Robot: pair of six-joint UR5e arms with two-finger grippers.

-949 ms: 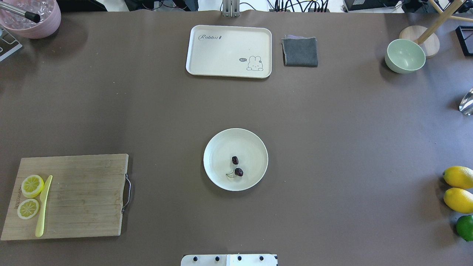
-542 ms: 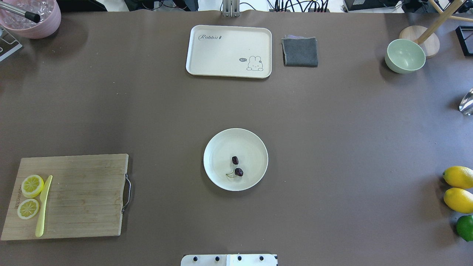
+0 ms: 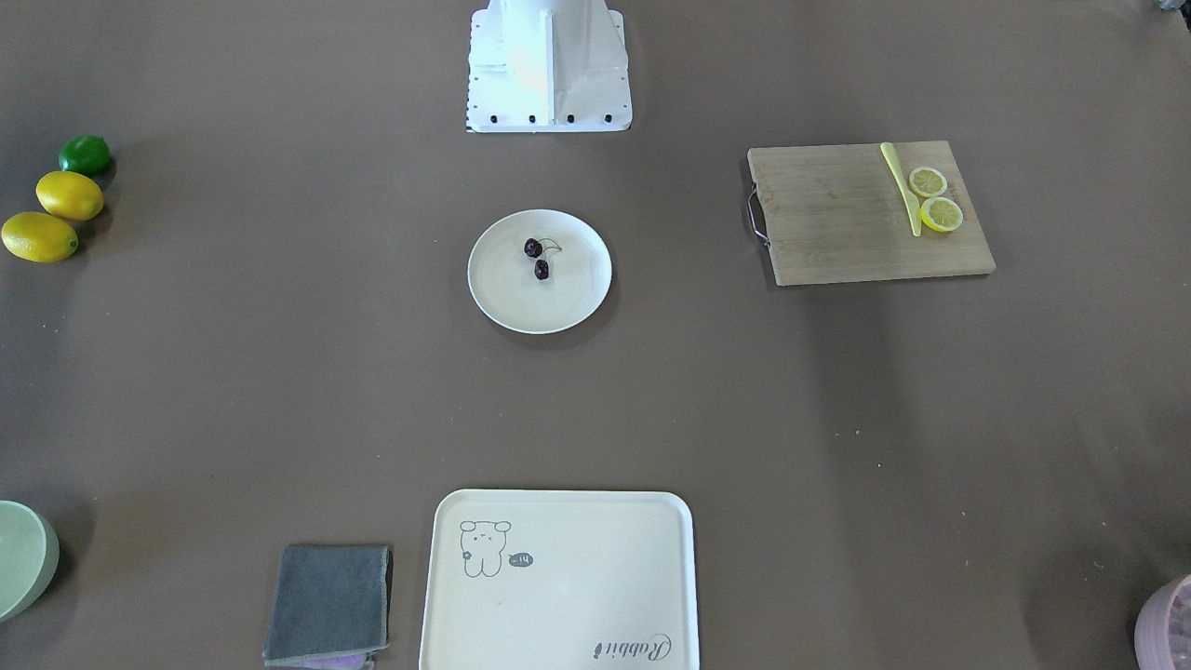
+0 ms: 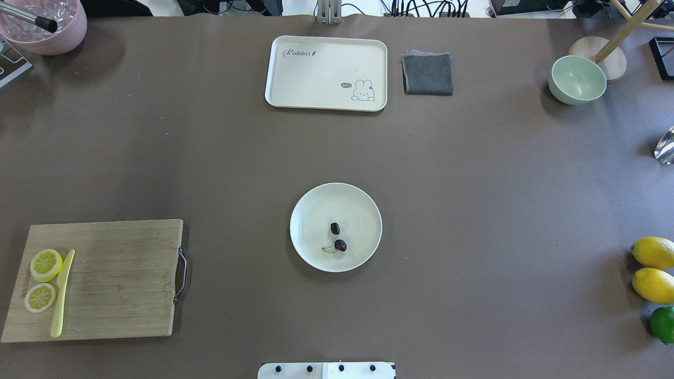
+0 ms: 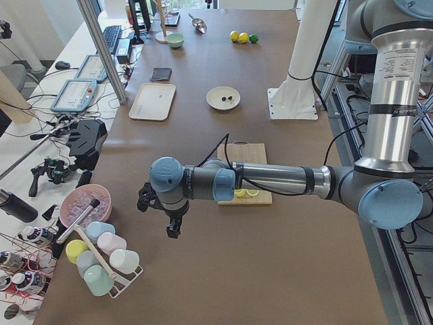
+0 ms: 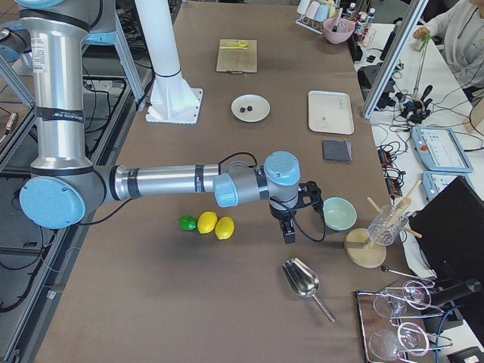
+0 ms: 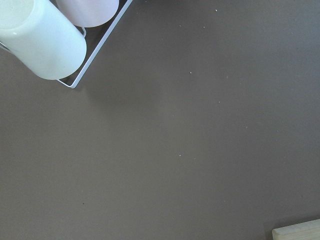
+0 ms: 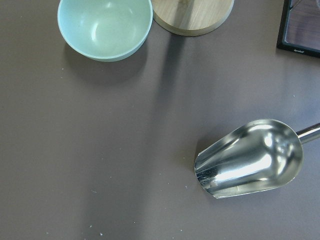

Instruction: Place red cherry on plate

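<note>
The red cherry (image 4: 340,245), a pair of dark fruits on a thin green stem, lies on the round cream plate (image 4: 310,208) at the table's middle, slightly toward the robot's side of the plate. The front view shows the same red cherry (image 3: 533,247) on the plate (image 3: 577,290). No gripper is near it. My left gripper (image 5: 174,227) hangs over the table's left end by a rack of cups, and my right gripper (image 6: 288,231) hangs over the right end near a green bowl. Both show only in side views, so I cannot tell whether they are open or shut.
A bamboo cutting board (image 4: 105,279) with lemon slices and a yellow knife lies left. A cream tray (image 4: 326,72) and grey cloth (image 4: 427,73) sit at the back. A green bowl (image 4: 576,79), metal scoop (image 8: 250,160), two lemons (image 4: 653,268) and a lime (image 4: 662,323) lie right.
</note>
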